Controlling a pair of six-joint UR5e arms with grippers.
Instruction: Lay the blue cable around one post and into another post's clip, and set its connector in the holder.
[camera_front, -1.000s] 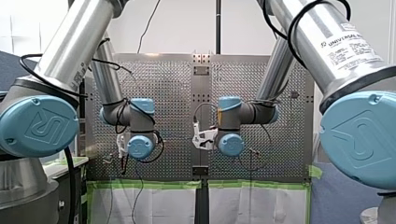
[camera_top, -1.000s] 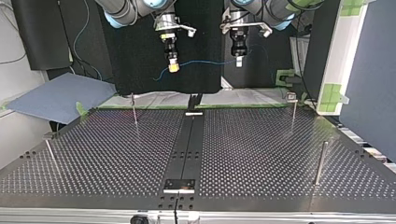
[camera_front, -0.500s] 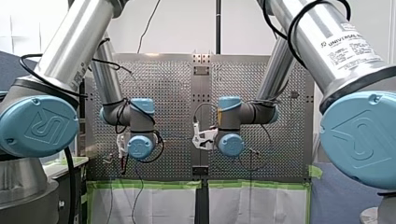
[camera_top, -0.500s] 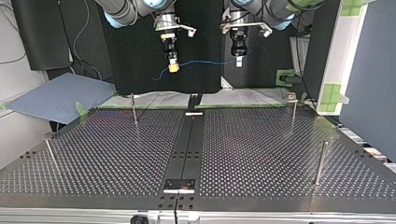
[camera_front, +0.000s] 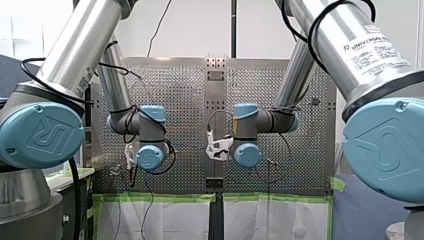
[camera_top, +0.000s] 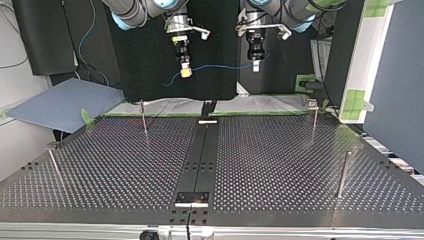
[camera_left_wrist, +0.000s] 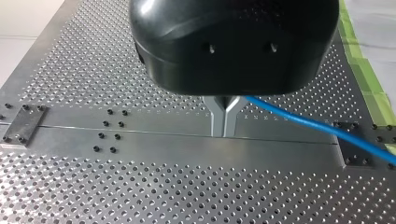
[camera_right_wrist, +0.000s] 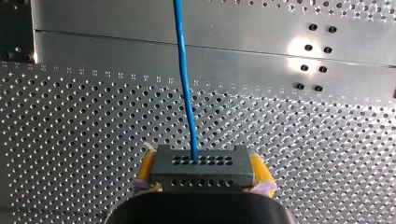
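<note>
Top view is showing both my arms coming down from above, wrists bent so the grippers are pointing straight down, well above the table. My right gripper is hanging at the view's left of centre and my left gripper is hanging at about the same height to its right, the two near each other but apart. The cable is stretching between them almost level, in the air, and a short stretch is drooping past my right gripper toward the view's left. It is touching none of the posts, which are standing well below and apart from it.

In the right wrist view my yellow pads are clamping the grey connector from both sides, its holed face turned toward the camera, and the cable is running out of that face ahead of the gripper.

In the left wrist view my metal fingers are pinching together at their tips, and the cable is leaving from between them off to one side, over the table's middle strip.

In the front view my elbows are reaching in from both sides and my blue-capped wrists are sitting side by side over the table's near part, hiding both grippers.
</note>
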